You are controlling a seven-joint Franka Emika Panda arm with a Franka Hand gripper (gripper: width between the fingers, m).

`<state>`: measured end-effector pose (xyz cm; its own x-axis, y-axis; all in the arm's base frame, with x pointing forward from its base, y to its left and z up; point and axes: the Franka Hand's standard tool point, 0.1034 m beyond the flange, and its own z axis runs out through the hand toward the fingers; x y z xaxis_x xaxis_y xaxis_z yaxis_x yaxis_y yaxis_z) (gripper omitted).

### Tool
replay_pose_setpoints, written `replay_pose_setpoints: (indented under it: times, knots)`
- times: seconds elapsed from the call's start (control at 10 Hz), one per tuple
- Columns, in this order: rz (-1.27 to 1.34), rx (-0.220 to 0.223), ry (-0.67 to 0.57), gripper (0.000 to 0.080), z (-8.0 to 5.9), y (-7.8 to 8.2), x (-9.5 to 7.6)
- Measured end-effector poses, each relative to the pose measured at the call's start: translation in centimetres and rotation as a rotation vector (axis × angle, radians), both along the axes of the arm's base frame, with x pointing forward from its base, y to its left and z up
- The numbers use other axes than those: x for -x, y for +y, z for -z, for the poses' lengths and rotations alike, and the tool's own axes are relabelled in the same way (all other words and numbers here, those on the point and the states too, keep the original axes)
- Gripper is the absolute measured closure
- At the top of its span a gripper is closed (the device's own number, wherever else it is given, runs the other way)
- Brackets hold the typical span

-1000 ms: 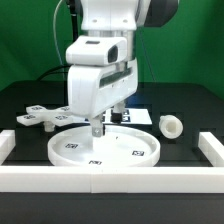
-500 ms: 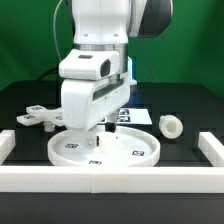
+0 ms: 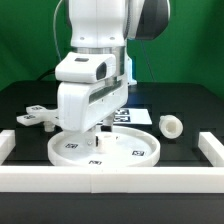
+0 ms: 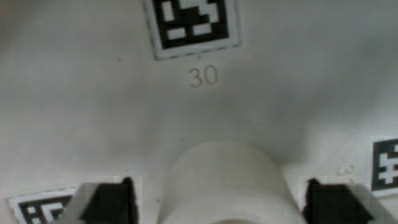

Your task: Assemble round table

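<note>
**Gripper closing on the hub at the middle of the disc**

My gripper (image 3: 97, 133) points straight down over the table. Its two dark fingers (image 4: 107, 203) are on either side of a rounded white hub (image 4: 217, 175), and I judge that I am not yet pinching it. The hub stands upright with its long axis pointing up at my wrist, so what I am about to grip is directly below me, not off to a side.

The hub rises from the middle of the large round disc (image 3: 150, 140), which lies flat on the dark table. A black-and-white tag (image 4: 192, 22) sits on the disc's surface just beyond the hub.

The short post (image 3: 170, 125) lies just off the disc's edge, toward the exterior view's right. The cross piece (image 3: 38, 115) lies beside the disc, toward the exterior view's left. A white rail (image 3: 110, 178) runs along the front.

In the exterior view, the hub and my fingers around it show below my hand at the disc's middle. The wrist view is blurred and cuts off my fingers, so I cannot tell how close the pads are to the hub.
</note>
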<state>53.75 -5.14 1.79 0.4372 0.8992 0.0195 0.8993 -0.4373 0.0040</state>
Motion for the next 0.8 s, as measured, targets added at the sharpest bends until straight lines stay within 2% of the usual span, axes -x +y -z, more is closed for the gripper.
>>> replay_pose_setpoints:
  times: [0.8]
  knots:
    - [-0.001, 0.0, 0.0, 0.04, 0.0, -0.01, -0.01]
